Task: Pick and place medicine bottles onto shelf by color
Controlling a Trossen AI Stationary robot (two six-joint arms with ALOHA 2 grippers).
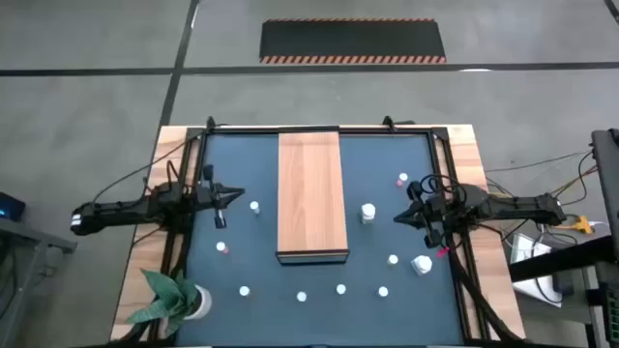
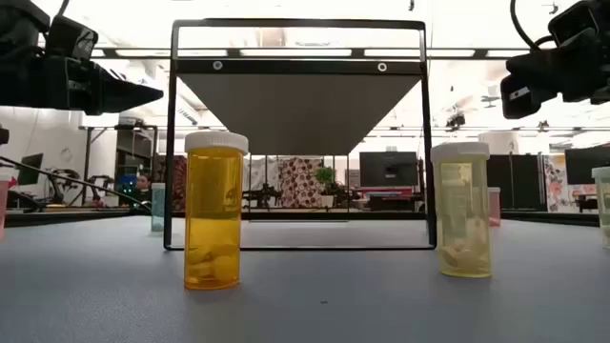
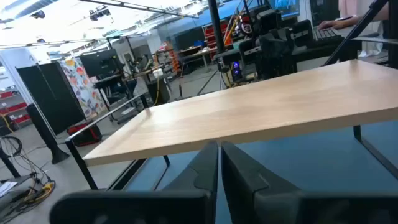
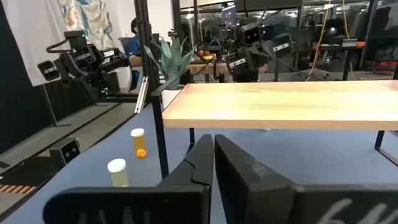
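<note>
Translucent orange bottle point(image 2: 213, 211) with white cap, pale wood-grain shelf point(image 1: 311, 196), both tools' fingers together, empty.

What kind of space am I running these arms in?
Most likely a robotics lab or open workshop. The table stands on a bare concrete floor with a hazard-striped mat, and beyond the shelf there are monitors, equipment racks and loose cables under industrial ceiling lights.
</note>
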